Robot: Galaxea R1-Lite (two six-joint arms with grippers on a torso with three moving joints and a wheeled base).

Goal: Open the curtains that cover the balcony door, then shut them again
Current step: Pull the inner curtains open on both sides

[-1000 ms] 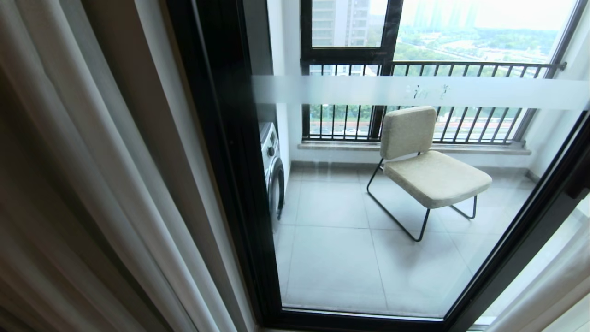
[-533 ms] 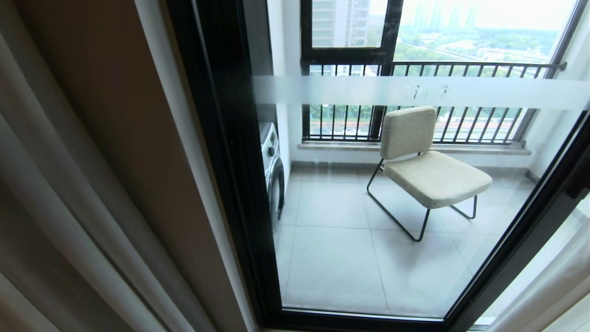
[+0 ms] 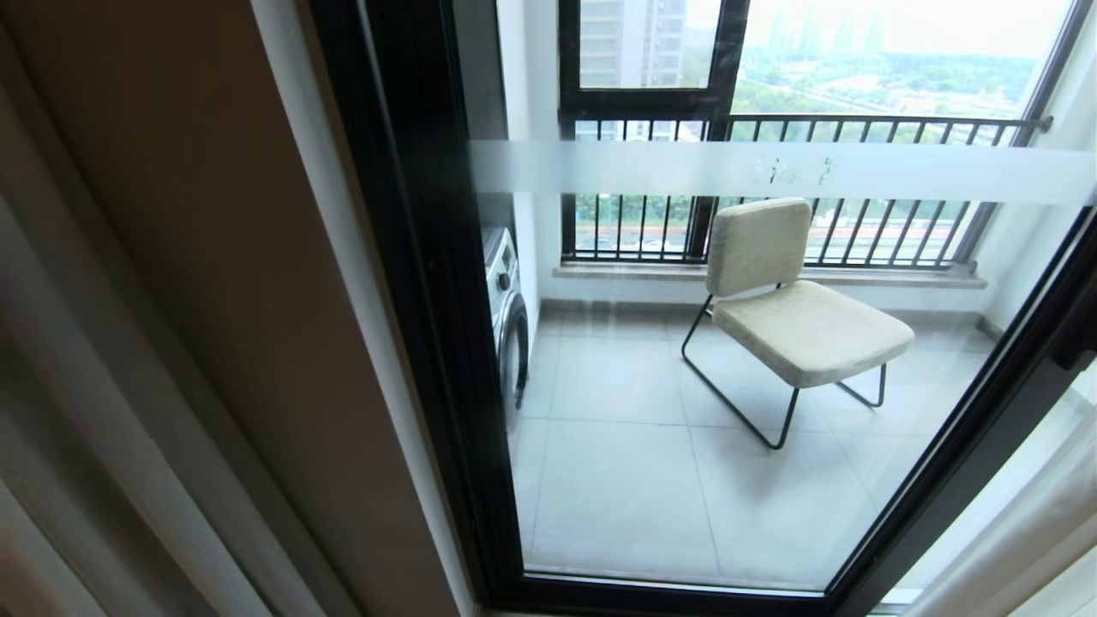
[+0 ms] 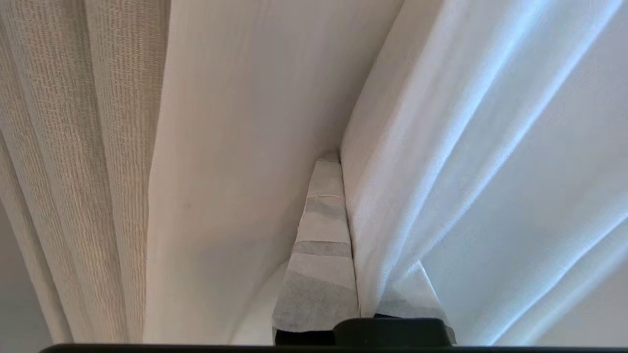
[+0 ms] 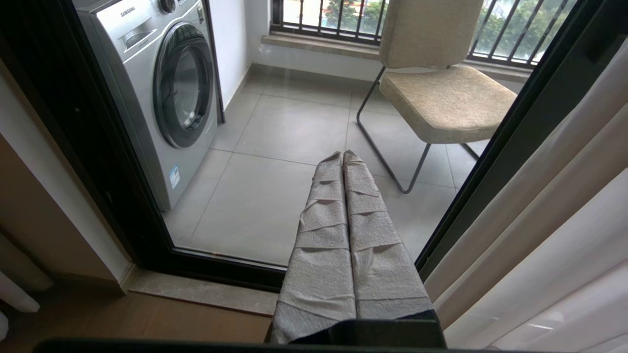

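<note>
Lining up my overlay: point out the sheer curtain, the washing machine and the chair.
sheer curtain point(image 4: 490, 147), left wrist view, on its folds.
washing machine point(image 5: 184, 98), right wrist view, on its round door.
chair point(image 3: 810, 330), head view, on its seat cushion.

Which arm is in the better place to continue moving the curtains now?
Left. The left gripper is shut on the curtains. The right gripper is shut on nothing, in front of the door glass.
</note>
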